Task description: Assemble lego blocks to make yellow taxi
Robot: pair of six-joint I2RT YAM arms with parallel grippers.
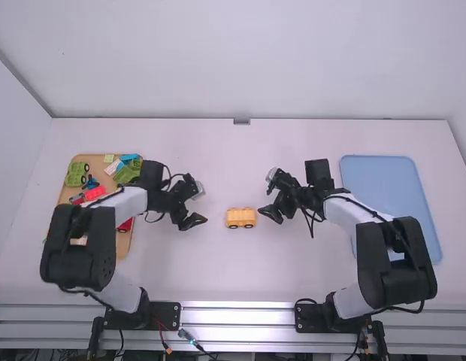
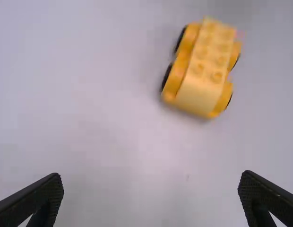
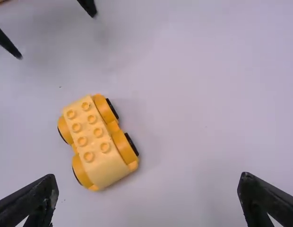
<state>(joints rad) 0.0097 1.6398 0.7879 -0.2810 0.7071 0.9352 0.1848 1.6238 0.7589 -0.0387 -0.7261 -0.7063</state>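
Yellow studded car (image 1: 240, 218) is sitting on the white counter (image 1: 233, 274).
I'm hovering my left hand (image 1: 204, 205) and right hand (image 1: 264, 196), both released, either side of its round black wheels (image 3: 132, 144).

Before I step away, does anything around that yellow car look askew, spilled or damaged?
Nothing stands out. The yellow car sits upright on its wheels on the table, undamaged as far as visible, between the open left gripper and right gripper.
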